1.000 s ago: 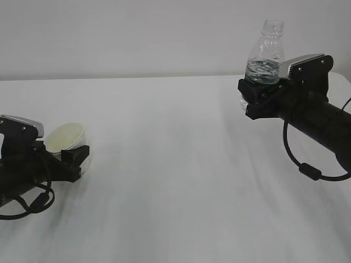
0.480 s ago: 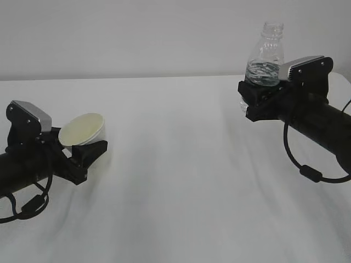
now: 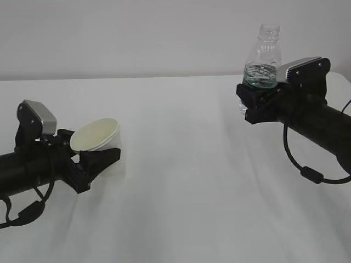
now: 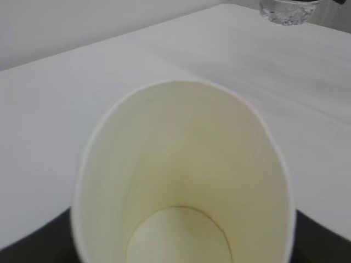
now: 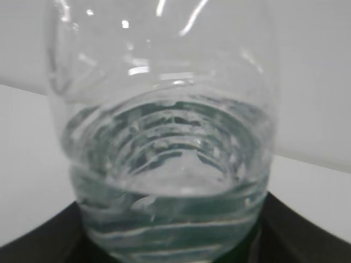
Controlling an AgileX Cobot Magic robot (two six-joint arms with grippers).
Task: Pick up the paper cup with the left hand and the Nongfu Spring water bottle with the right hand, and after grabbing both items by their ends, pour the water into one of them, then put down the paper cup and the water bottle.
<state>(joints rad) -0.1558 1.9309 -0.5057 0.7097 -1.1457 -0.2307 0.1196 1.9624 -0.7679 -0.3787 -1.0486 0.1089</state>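
A: Lower left of the frame, the left hand (image 3: 90,159) is clamped on the cup (image 3: 96,137), mouth tipped up toward the left, clear of the table (image 3: 181,181)

B: Upper right, the right hand (image 3: 255,101) grips the bottle (image 3: 262,60) low down, upright, water (image 3: 260,75) just above the jaws

The cup (image 4: 181,181) fills most of the view, its open mouth facing the camera. Its rolled white rim rings a pale cream inside, and the round bottom disc shows near the lower edge. Dark fingers (image 4: 33,241) sit against the cup's sides at the lower left and lower right corners. Behind the cup lies the white worktop (image 4: 66,98). At the far right, along the top edge, the watery bottom of the bottle (image 4: 285,11) just shows, well apart from the cup.
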